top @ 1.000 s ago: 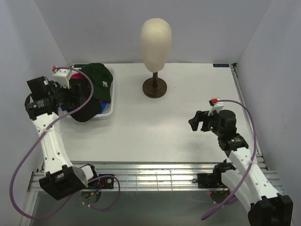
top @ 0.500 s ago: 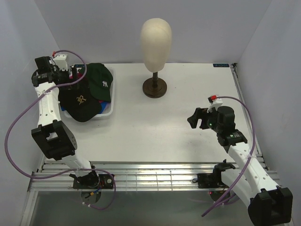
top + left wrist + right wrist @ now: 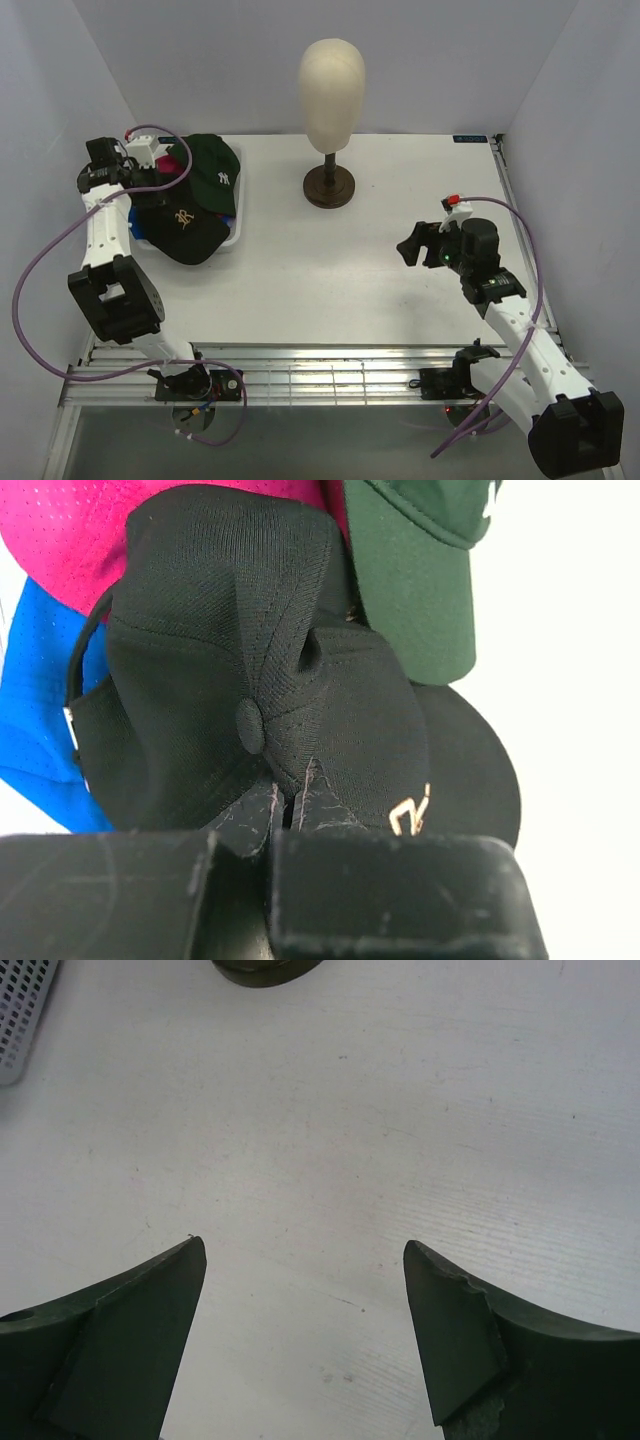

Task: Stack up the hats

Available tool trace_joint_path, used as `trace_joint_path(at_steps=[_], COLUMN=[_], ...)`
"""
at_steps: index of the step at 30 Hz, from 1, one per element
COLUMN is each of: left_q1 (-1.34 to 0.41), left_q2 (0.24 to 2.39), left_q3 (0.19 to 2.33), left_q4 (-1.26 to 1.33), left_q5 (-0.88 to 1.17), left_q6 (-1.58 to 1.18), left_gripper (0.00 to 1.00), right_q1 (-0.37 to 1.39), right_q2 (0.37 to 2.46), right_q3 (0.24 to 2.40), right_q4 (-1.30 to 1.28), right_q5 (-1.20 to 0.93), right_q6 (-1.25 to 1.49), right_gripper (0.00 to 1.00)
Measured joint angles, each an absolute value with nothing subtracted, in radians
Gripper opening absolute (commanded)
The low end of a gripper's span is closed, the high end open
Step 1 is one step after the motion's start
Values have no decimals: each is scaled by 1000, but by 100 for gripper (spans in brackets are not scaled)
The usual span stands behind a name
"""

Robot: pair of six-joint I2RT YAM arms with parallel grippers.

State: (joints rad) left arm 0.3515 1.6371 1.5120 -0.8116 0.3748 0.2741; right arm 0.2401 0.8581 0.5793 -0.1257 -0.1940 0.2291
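Note:
Several hats lie piled in the white basket [image 3: 233, 238] at the table's left. The black hat [image 3: 186, 228] with a gold logo lies at the front, and the dark green hat [image 3: 213, 170] behind it. A bit of the magenta hat [image 3: 179, 171] shows between them. In the left wrist view, magenta [image 3: 70, 530] and bright blue [image 3: 35, 710] fabric lie under the black hat [image 3: 250, 670], with the green brim [image 3: 410, 590] on the right. My left gripper [image 3: 290, 792] is shut, pinching a fold of the black crown. My right gripper [image 3: 408, 250] hangs open over bare table, empty [image 3: 303, 1250].
A cream mannequin head [image 3: 331, 80] on a brown stand [image 3: 329, 187] sits at the back middle. In the right wrist view, the basket's corner [image 3: 20, 1010] and the stand's base [image 3: 265, 970] appear at the top edge. White walls close in the table's left, back and right.
My left arm swung over the basket and its jaws closed on the black hat's crown, which shifted slightly forward. My right gripper drifted a little and narrowed slightly.

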Motion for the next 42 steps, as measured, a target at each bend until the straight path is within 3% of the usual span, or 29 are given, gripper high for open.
trace_joint_path(at_steps=[7,17,20,21,22,24,31,37,40,42], left_q1=[351,351,351,351,351,351,351,351,351,351], left_q2=[1576,1361,1345,1345,1345,1347,1335,1293,1271,1259], left_q3=[1603,1716,1748,1761,1776,1799,1803,1753,1721,1699], left_q4=[-862,-900,-917,-921,-928,-938,-963,-967,-966,-964], left_q5=[382,490,546,572,596,647,762,805,822,828], left_q6=[219,126,86,72,56,25,-37,-56,-62,-62], left_gripper=[0,0,0,0,0,0,0,0,0,0], right_q1=[347,801,953,1002,1043,1105,1141,1141,1141,1145], right_q2=[858,935,1017,1044,1072,1142,1538,1832,1893,1913], right_q3=[654,785,789,770,742,669,743,1007,1077,1096], right_q4=[-121,113,274,362,455,679,1118,1219,1238,1250], right_q5=[-243,-229,-149,-128,-113,-109,-63,76,112,119], right_q6=[184,-145,-345,-429,-532,-741,-1232,-1444,-1492,-1511], right_gripper=[81,83,88,97,100,95,89,89,92,100])
